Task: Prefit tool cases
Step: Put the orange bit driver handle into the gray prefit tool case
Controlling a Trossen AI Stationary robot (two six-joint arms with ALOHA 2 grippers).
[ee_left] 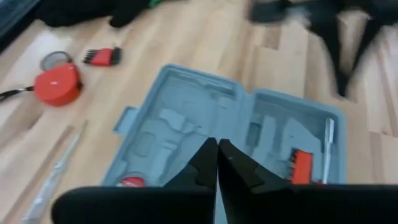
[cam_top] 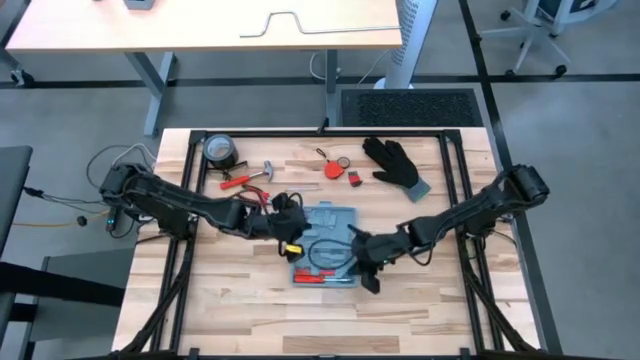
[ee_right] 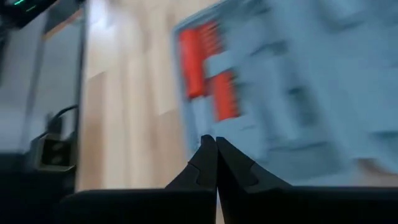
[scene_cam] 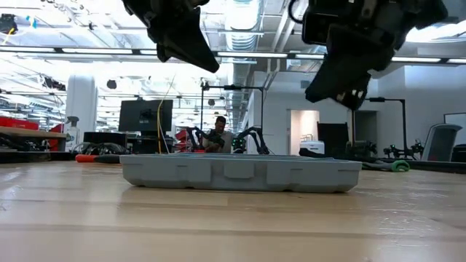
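Note:
The blue-grey tool case [cam_top: 326, 245] lies open and flat on the wooden table, with red tools in some of its grey recesses [ee_left: 300, 167]. My left gripper [cam_top: 290, 238] hangs shut over the case's left half [ee_left: 168, 124], above it and clear of it in the low view [scene_cam: 207, 64]. My right gripper [cam_top: 366, 272] is also shut and hangs over the case's near right edge [ee_right: 205, 118], likewise raised above the case [scene_cam: 320, 93]. Neither gripper has anything between its fingers.
Behind the case lie a black glove [cam_top: 397, 164], a dark tape roll [cam_top: 220, 150], a hammer [cam_top: 264, 174], red-handled pliers [cam_top: 235, 182], a red tape measure [ee_left: 57, 84] and a red hex-key set [ee_left: 102, 56]. Bare wood lies toward the near edge.

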